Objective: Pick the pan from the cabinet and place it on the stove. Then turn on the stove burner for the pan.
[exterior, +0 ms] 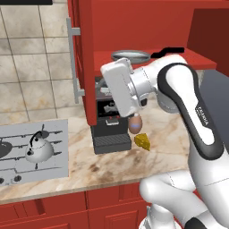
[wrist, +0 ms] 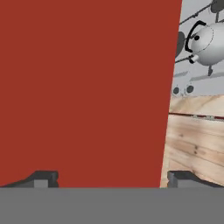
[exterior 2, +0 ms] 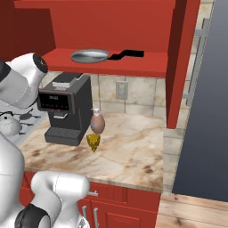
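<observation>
Red cabinet [exterior 2: 111,26] stands open, pan [exterior 2: 90,56] unreached on its shelf; released jaws must next swing up toward its handle.

cabinet: flat red panel [wrist: 83,87] close up, covering left and centre
hand [wrist: 111,178]: two dark fingertips at bottom, spread wide, nothing between
stove [wrist: 199,81]: grey, upper right, small knobs at edge
kettle [wrist: 209,40]: silver, on stove
floor [wrist: 194,140]: wood planks, lower right
</observation>
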Controlling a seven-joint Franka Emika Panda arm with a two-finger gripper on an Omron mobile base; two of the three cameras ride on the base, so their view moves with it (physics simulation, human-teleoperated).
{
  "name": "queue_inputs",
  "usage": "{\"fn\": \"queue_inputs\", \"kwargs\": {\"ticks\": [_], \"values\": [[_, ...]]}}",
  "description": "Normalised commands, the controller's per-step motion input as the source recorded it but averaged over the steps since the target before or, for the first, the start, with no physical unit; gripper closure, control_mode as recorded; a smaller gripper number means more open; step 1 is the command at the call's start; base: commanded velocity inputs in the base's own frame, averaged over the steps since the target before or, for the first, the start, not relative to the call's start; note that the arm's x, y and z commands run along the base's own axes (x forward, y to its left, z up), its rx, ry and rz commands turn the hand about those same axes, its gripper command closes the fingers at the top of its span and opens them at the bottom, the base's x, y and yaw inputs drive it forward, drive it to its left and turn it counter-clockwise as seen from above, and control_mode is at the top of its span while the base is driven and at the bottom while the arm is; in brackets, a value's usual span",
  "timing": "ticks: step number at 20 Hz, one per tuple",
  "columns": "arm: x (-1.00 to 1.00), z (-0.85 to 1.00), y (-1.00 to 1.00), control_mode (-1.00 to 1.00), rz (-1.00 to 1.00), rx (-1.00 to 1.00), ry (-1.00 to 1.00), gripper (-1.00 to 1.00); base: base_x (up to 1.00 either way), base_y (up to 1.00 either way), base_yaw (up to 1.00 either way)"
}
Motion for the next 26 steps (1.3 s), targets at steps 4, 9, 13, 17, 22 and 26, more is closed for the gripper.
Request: {"fn": "queue_inputs", "kwargs": {"ticks": [4, 9, 13, 17, 22, 26], "values": [[0.0, 0.0, -0.41, -1.0, -0.11, -0.15, -0.09, -1.0, 0.0, 0.0, 0.0], [0.0, 0.0, -0.55, -1.0, -0.19, -0.1, -0.01, -1.0, 0.0, 0.0, 0.0], [0.04, 0.0, -0.54, -1.0, -0.26, -0.07, -0.01, -1.0, 0.0, 0.0, 0.0], [0.15, 0.0, -0.42, -1.0, -0.37, -0.07, -0.03, -1.0, 0.0, 0.0, 0.0], [0.3, 0.0, -0.47, -1.0, -0.33, -0.1, -0.02, -1.0, 0.0, 0.0, 0.0], [0.38, 0.0, -0.6, -1.0, -0.26, -0.15, -0.02, -1.0, 0.0, 0.0, 0.0]]}}
